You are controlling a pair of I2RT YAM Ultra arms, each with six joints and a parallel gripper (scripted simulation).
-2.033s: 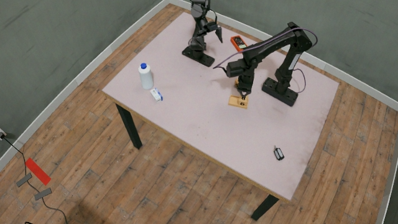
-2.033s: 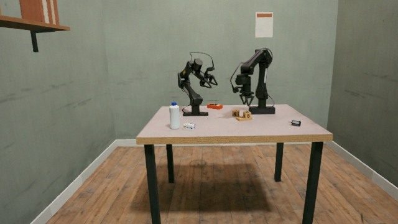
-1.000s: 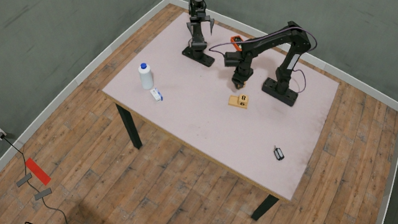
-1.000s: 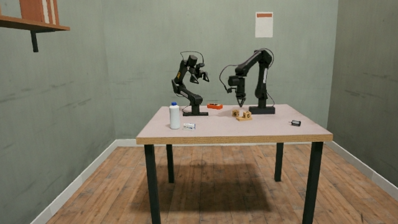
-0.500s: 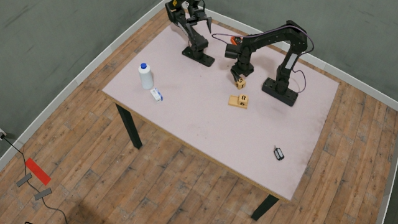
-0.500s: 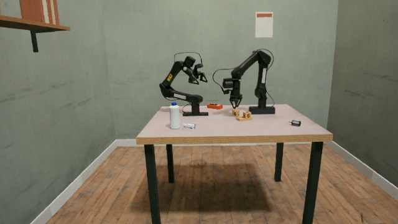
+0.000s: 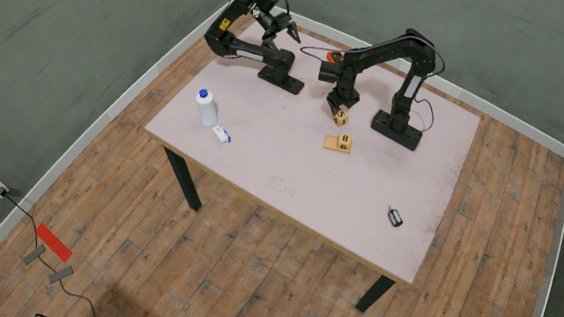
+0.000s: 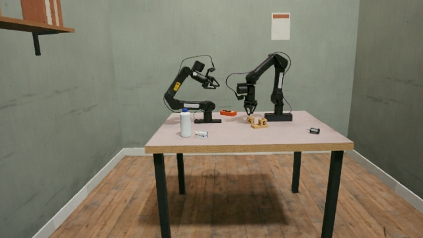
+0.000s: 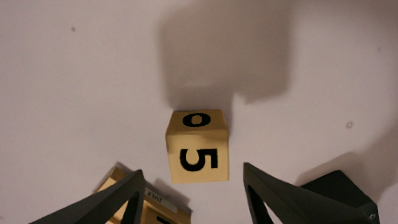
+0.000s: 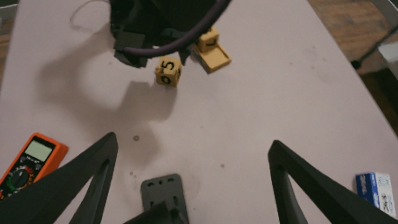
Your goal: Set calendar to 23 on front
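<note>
Loose cube outside tray; 23 not set

The loose cube (image 7: pixel 340 117) (image 8: pixel 250 119) (image 9: pixel 198 157) (image 10: pixel 168 71) rests on the desk (image 7: pixel 264 163) (image 8: pixel 231 139) (image 9: pixel 90 90) (image 10: pixel 260 85), just beyond the tray (image 7: pixel 330 143) (image 8: pixel 255 126) (image 9: pixel 114 182) (image 10: pixel 216 58), 5 uppermost. The second cube (image 7: pixel 345 141) (image 8: pixel 262 122) (image 10: pixel 207 40) occupies the tray's right end, 8 uppermost; the left end stands vacant, presumably reserved for the loose cube. Its position outside probably allows room for turning and regrasping.

Left hand (image 7: pixel 339 109) (image 8: pixel 250 113) (image 9: pixel 193 169) (image 10: pixel 159 60): released, pointing down above the loose cube, fingers parted, apparently aligning for a grasp. Right hand (image 7: pixel 284 42) (image 8: pixel 217 86) (image 10: pixel 194 139): released, wide, raised at far left, evidently clear of the work
</note>
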